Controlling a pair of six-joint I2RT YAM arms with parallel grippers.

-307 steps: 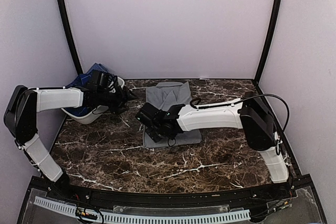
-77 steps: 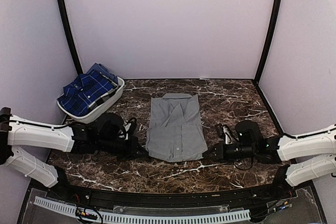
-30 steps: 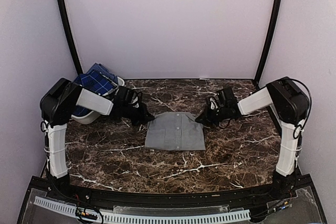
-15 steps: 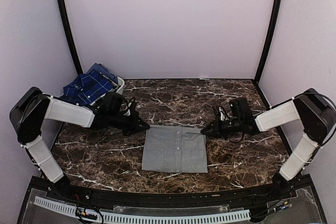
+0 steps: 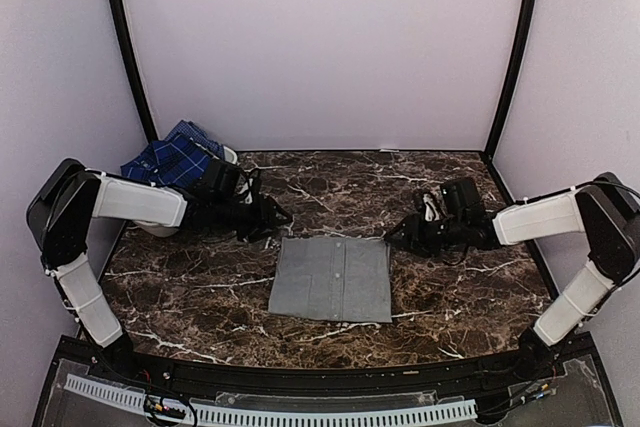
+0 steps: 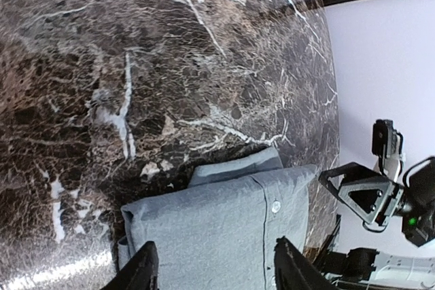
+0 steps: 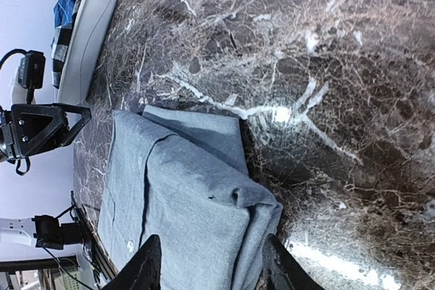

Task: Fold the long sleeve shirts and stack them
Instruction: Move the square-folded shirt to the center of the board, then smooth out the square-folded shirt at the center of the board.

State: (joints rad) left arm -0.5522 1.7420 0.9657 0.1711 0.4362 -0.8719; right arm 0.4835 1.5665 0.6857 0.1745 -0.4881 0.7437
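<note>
Our left gripper [image 5: 276,217] and right gripper [image 5: 394,236] gape empty; the grey shirt [image 5: 332,279] lies between them, the plaid shirt [image 5: 165,159] behind the left, probably unfolded.

Folded grey shirt [image 6: 224,229] on marble table [image 6: 136,66]

One grey shirt [image 5: 331,279], one plaid shirt [image 5: 165,160], seemingly one basket [image 7: 92,28], two claws [image 5: 283,215] [image 5: 392,234].
</note>
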